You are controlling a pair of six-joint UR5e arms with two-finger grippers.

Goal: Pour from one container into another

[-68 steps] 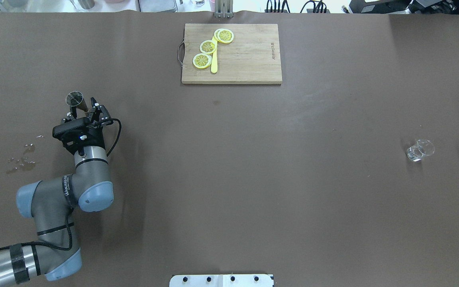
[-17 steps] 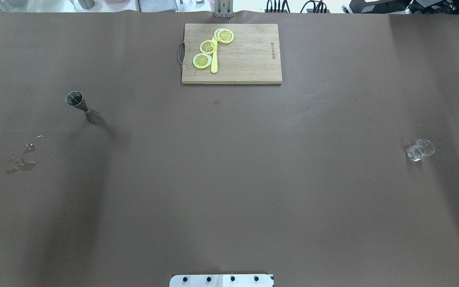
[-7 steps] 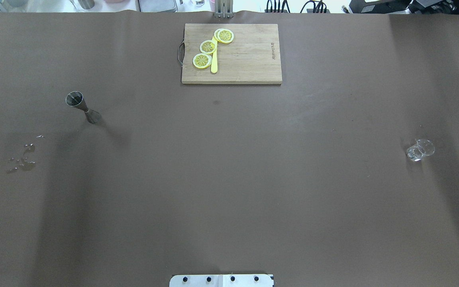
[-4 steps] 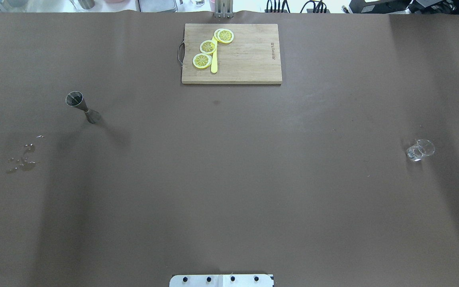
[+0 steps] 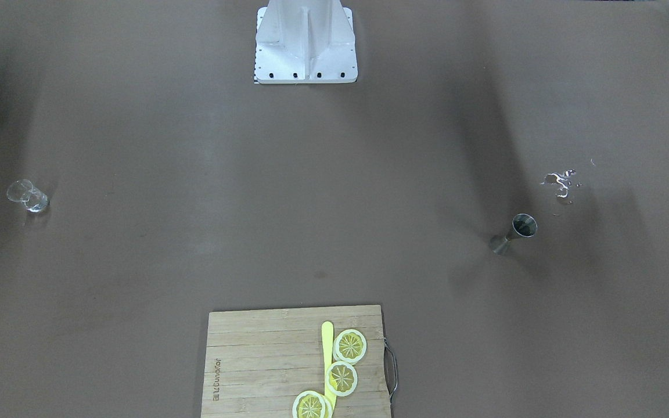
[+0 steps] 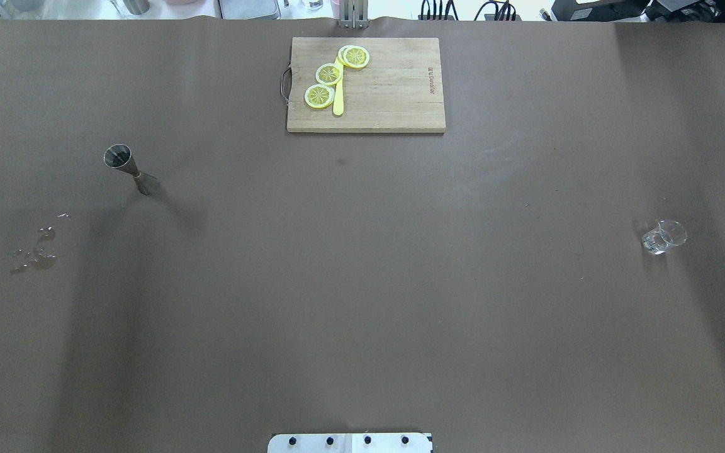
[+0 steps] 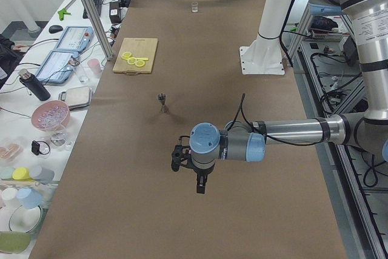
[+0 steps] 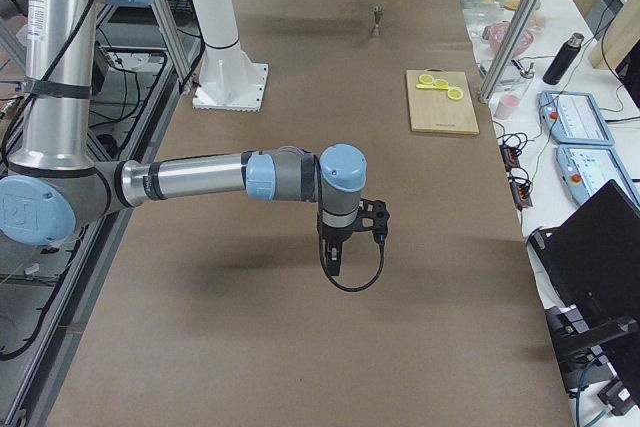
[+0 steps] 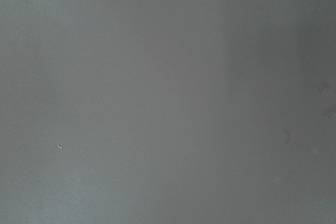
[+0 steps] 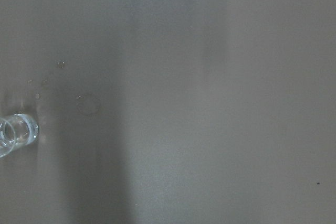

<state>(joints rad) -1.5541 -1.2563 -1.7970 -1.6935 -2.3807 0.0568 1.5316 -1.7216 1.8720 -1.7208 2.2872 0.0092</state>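
Observation:
A steel jigger (image 6: 128,167) stands upright on the brown table at the left, also seen in the front view (image 5: 514,232) and left side view (image 7: 162,101). A small clear glass (image 6: 663,236) stands far right, and shows at the left edge of the right wrist view (image 10: 13,134). My left gripper (image 7: 200,190) hangs over bare table, well short of the jigger; I cannot tell its state. My right gripper (image 8: 334,267) hangs over bare table near the glass end; its state is also unclear. Neither arm appears in the overhead view.
A wooden cutting board (image 6: 387,94) with lemon slices (image 6: 329,74) and a yellow knife (image 6: 338,100) lies at the far middle. A small puddle of spilled liquid (image 6: 35,251) sits near the jigger. The robot's white base (image 5: 305,40) is at the near edge.
The left arm, which stood beside the jigger with its gripper around it, has withdrawn out of the overhead view. The jigger stays upright where it was. Over the last second only shadows shift.

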